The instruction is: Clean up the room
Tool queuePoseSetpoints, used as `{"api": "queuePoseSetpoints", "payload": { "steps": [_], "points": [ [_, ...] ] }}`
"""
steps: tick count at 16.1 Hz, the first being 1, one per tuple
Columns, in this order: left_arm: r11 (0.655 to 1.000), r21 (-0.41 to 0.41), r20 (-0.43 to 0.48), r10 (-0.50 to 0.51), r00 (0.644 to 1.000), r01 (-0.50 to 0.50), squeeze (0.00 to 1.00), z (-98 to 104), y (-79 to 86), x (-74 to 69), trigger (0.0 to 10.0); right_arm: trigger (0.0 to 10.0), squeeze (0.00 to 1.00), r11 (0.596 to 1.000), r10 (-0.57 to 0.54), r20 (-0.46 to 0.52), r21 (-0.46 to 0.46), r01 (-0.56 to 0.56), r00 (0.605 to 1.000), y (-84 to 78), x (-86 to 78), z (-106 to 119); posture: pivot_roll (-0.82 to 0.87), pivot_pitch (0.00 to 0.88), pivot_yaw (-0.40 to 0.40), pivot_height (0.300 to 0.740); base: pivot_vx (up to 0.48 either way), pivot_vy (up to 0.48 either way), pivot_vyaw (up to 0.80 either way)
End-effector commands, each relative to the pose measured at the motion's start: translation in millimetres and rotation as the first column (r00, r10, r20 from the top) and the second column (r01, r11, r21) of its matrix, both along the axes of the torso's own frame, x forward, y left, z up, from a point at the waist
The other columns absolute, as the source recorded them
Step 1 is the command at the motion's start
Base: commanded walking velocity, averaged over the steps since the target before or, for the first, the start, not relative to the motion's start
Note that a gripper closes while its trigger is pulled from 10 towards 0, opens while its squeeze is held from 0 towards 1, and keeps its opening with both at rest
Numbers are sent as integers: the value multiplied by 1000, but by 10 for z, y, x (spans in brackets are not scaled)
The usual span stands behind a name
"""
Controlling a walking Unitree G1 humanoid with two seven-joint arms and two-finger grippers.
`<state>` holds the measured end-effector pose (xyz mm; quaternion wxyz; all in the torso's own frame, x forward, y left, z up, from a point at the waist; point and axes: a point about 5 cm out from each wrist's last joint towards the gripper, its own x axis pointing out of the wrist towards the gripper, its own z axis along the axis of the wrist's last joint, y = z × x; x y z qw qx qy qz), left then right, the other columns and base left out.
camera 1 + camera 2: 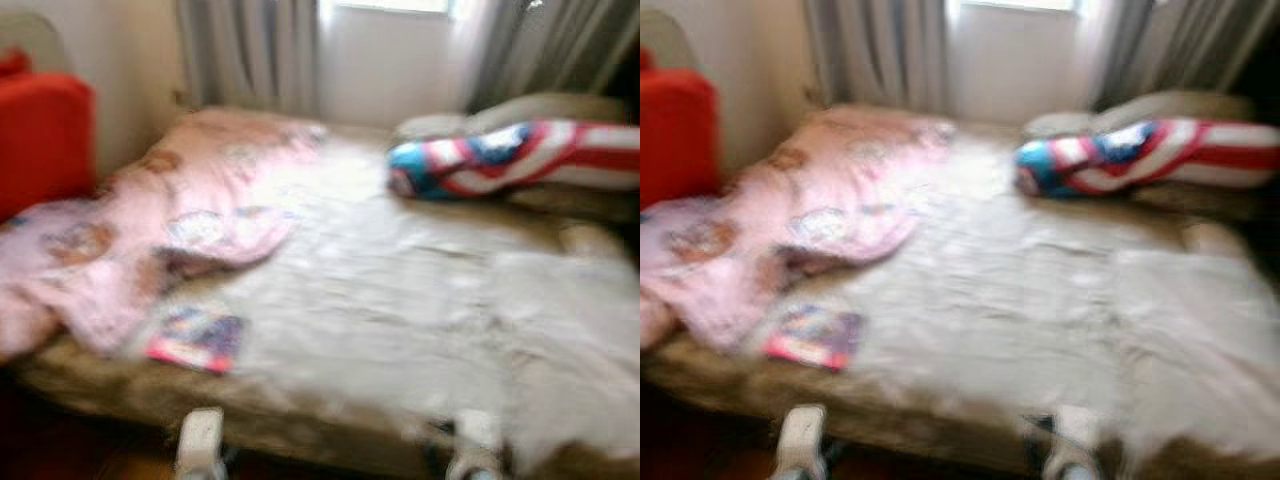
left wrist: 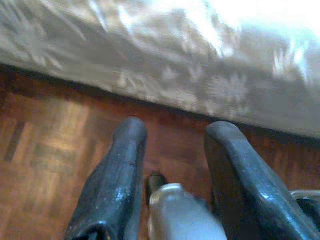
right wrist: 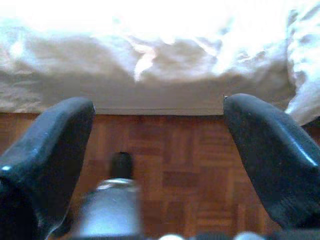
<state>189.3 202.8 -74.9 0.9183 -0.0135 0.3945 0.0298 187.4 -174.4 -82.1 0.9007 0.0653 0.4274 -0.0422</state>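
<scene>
Nearest, both arms hang low beside the bed over the reddish wood-block parquet floor [image 2: 45, 150]. The left gripper [image 2: 172, 135] has its two black fingers apart with nothing between them; the right gripper [image 3: 157, 117] is spread wider, also empty.

On the bed's near left edge lies a small flat pink-and-blue booklet [image 1: 197, 338], probably light and fairly stiff, easiest pinched at its near edge. Just behind it the crumpled pink printed blanket [image 1: 150, 230] sprawls over the pale wrinkled sheet [image 1: 400, 300]: soft, limp, best gathered at a raised fold. Farthest back, a red, white and blue striped cushion [image 1: 510, 155] looks squashy and light.
</scene>
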Motion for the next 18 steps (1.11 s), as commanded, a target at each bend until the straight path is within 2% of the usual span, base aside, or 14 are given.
{"api": "queuePoseSetpoints", "payload": {
  "steps": [1, 4, 8, 16, 18],
  "points": [
    [1000, 2, -1, -6, 1000, 6, 0, 1, -17, 10, 10000, 10000, 0, 1000, -12, -10, -13, 12, 1000, -83, -15, -1, 44, 0, -49, 740, 0, -390, 0],
    [1000, 3, -1, -10, 1000, 10, 0, -2, -22, 3, 10000, 10000, 0, 1000, -16, -25, -8, 16, 1000, -102, -58, -21, 40, 0, -45, 740, 0, -393, -698],
    [1000, 1, 7, -2, 1000, 2, 0, 7, -13, 16, 10000, 10000, 0, 1000, -21, -39, -9, 20, 999, -129, -105, -40, 39, 0, -46, 740, 0, 0, -616],
    [1000, 11, -14, -9, 1000, 9, 0, -7, -5, -3, 10000, 10000, 0, 1000, 0, -44, -14, -1, 999, -118, -103, -42, 35, 12, -48, 740, 0, 0, 0],
    [1000, 17, -20, -10, 1000, 11, 0, -14, 1, -17, 10000, 10000, 0, 1000, 9, -48, -22, -10, 999, -121, -97, -40, 35, 11, -47, 740, 0, -274, 0]
  ]
}}
